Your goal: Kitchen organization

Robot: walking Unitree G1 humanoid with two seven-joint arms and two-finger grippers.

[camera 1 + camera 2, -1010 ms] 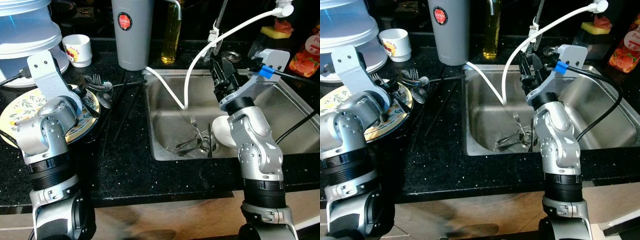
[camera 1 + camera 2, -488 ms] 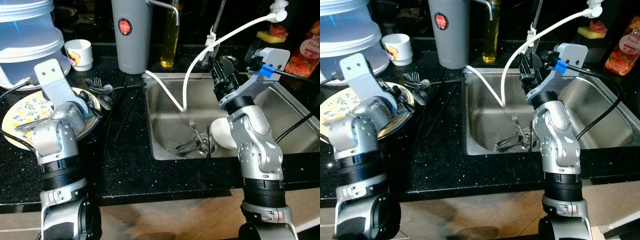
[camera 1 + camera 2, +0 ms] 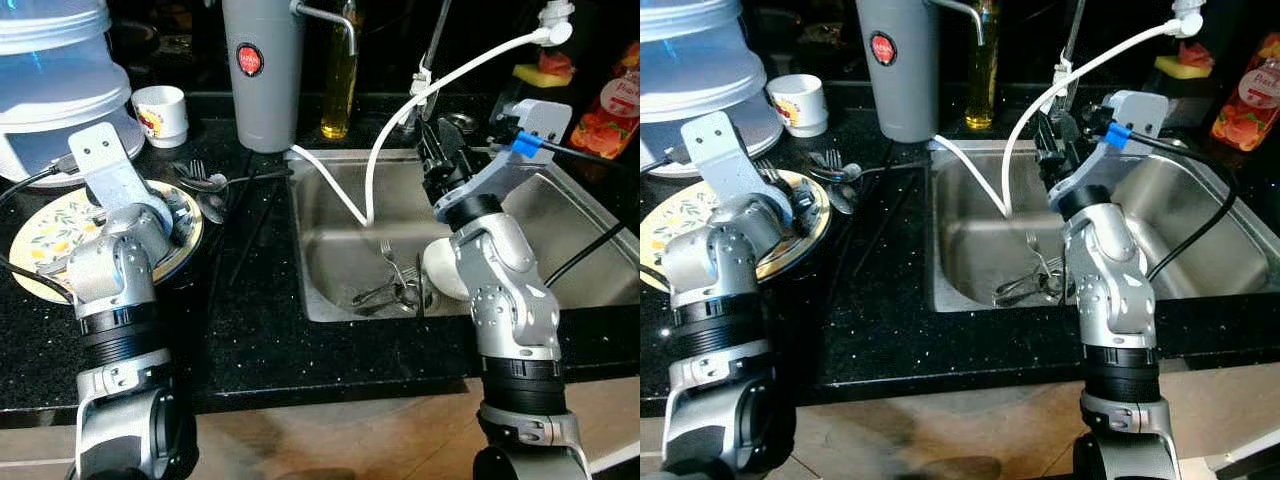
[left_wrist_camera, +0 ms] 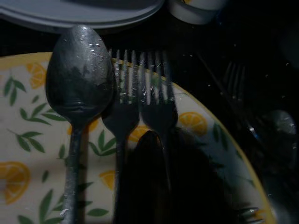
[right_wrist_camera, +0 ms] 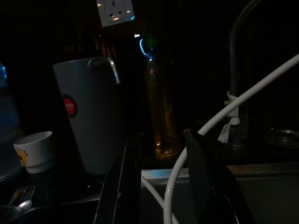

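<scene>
On the yellow plate [image 3: 40, 225] with the lemon pattern lie a spoon [image 4: 79, 88] and two forks [image 4: 140, 98], side by side, their heads reaching toward the plate's far rim. The plate sits on the black desk [image 3: 270, 330], left of the sink [image 3: 330, 250]. The left claw [image 3: 178, 218] is low over the plate's right part, just behind the cutlery handles; its dark fingers cover the fork handles in the wrist view, and I cannot tell if they are apart or together.

Beside the plate, more spoons and forks [image 3: 200, 180] lie on the desk, near a small white cup [image 3: 162, 108] and a tall grey jug [image 3: 262, 70]. Inside the sink lie a few forks [image 3: 392, 280] and a white bowl [image 3: 440, 270].

The right claw [image 5: 161, 186] is raised over the sink's back edge, with its fingers [image 5: 124, 182] apart. A white hose [image 3: 400, 110] passes just beside them. Behind it stands a bottle of yellow oil [image 3: 338, 80].
</scene>
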